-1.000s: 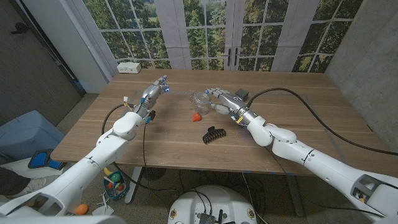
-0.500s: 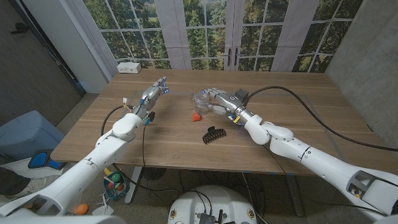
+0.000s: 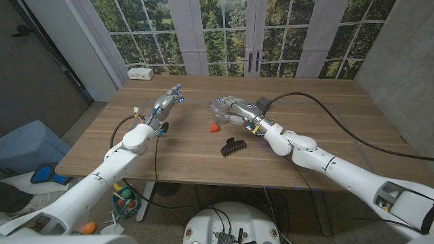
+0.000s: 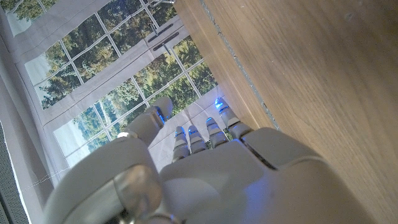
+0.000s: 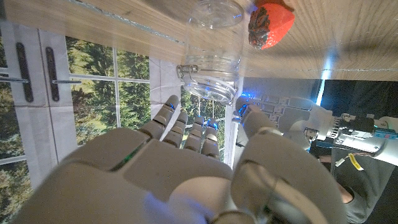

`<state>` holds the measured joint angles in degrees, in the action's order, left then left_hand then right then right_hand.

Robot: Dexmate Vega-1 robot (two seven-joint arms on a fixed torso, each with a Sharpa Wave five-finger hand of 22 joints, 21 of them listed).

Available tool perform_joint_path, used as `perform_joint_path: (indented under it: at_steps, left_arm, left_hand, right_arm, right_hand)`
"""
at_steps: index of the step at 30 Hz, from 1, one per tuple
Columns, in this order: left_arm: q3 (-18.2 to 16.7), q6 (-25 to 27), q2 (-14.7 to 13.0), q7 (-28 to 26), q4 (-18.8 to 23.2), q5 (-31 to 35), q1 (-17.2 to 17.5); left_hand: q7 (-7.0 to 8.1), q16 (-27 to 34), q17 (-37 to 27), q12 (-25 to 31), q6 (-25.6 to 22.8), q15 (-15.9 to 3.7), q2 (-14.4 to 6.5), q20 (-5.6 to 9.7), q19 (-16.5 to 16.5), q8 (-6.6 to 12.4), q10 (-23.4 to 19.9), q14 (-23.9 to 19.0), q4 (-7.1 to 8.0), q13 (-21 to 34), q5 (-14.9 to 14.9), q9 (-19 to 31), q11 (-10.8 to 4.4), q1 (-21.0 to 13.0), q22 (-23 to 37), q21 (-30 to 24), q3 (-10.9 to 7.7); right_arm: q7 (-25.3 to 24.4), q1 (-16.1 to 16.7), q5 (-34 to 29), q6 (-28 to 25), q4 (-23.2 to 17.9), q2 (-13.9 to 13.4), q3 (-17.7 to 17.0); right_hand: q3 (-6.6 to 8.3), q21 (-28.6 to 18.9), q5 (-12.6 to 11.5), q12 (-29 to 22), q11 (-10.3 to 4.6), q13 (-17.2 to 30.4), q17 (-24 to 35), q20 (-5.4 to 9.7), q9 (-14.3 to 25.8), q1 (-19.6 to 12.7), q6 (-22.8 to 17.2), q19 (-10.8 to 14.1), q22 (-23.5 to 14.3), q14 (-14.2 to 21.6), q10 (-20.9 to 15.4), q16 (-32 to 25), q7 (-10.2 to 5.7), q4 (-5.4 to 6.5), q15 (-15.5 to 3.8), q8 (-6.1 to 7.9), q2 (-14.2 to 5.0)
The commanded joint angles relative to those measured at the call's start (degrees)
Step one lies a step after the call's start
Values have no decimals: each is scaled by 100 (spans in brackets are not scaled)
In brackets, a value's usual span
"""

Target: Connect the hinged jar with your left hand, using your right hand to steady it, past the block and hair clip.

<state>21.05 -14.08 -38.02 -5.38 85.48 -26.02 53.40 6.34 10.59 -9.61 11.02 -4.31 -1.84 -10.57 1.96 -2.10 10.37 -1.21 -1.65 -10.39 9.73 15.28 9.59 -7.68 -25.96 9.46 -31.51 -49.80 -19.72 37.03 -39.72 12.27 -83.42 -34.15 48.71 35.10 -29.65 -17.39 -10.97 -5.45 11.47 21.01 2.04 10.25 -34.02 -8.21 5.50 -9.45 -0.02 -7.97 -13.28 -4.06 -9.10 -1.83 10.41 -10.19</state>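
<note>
Reaching across the wooden table (image 3: pixel 298 146), the right hand (image 3: pixel 239 108) has its fingers (image 5: pixel 180 127) stretched out and spread toward the clear hinged jar (image 3: pixel 218 108), which stands upright just beyond the fingertips. From the right wrist view the jar (image 5: pixel 214 53) sits a little ahead of the fingers, with the thumb off to one side of it; whether any fingertip actually touches the glass cannot be told, and nothing is gripped. A small red block (image 3: pixel 214 126) lies just beside the jar, on the near side of those fingers, and shows close to the jar's base in the wrist view (image 5: pixel 270 25). A black hair clip (image 3: pixel 232 146) lies nearer the robot, beside the right forearm. The left hand (image 3: pixel 169 97) is well apart from the jar, off to the far side from the right fingers; its fingers (image 4: pixel 199 134) are straight, slightly spread and hold nothing, held well above the table.
</note>
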Motion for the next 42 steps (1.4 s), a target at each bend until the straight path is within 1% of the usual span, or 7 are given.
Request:
perform_joint_path:
  at_steps: [1,11,23,27,34,37,42]
  left_arm:
    - [2,-7,26,41,-94,-31,-64]
    - [30,-45,61,104,-225,-33,-159]
    - [83,-56,88,150,-284,-1,-245]
    - [100,-42,68,125,-220,43,-227]
    - [85,-10,-21,-91,13,224,-84]
    - [108,88,-100,-305,190,466,-10]
    - [182,617,-357,-732,639,1019,127]
  left_hand:
    - [39,-16,0,-19,-1,-720,16,194,-39,-9,-17,-30,-14,20,67,21,-53,-99,16,19,28]
    - [40,-17,0,-21,2,-708,28,180,-55,-11,-19,-32,-11,20,88,21,-47,-178,18,65,73]
    - [46,-15,2,-14,-12,-699,47,127,-93,-7,-53,-50,-12,20,106,22,-58,-269,20,119,142]
    - [35,-16,2,-13,-24,-683,51,106,-107,-4,-61,-51,-12,20,111,23,-48,-300,21,138,167]
    - [4,-17,2,22,-133,-607,89,43,-132,25,-178,-57,-7,20,102,23,-44,-341,24,189,267]
    - [-1,-18,7,38,-209,-593,214,21,-168,34,-263,-71,-18,23,74,25,-1,-306,23,227,400]
    - [-42,-46,2,-39,-152,-368,657,-116,-141,-2,-63,50,3,38,-116,38,180,-60,27,424,886]
  right_arm:
    - [-121,-178,-258,-2,219,74,168]
    - [104,-264,-274,-168,236,68,241]
    - [246,-215,-365,-371,124,-34,298]
    - [326,-224,-466,-506,126,-4,368]
    - [415,-272,-515,-614,211,58,464]
    - [466,-275,-545,-671,194,47,497]
    - [484,-279,-523,-658,189,30,520]
  right_hand:
    - [-51,35,-33,-37,-31,0,0,251,22,-39,-89,-2,-26,-48,-48,6,-16,7,-561,64,49]
    - [-167,101,-48,-86,-67,-5,-77,204,20,-43,-259,18,-24,-52,-202,18,-18,-32,-520,114,159]
    - [-303,205,-81,-220,-97,-3,-198,179,21,-67,-796,97,-25,32,-734,-21,-75,-16,-559,237,122]
    - [-331,243,-93,-249,-198,-2,-246,176,21,-107,-992,132,-24,87,-912,-44,-150,-26,-566,269,102]
    - [-360,281,-100,-261,-171,-1,-291,186,21,-143,-1118,165,-24,101,-1051,-52,-141,-31,-592,273,94]
    - [-368,291,-101,-256,-172,-1,-300,193,21,-148,-1147,172,-24,105,-1064,-56,-139,-28,-593,273,89]
    - [-382,308,-101,-236,-181,0,-315,196,21,-157,-1155,177,-24,104,-1056,-58,-138,-24,-597,258,84]
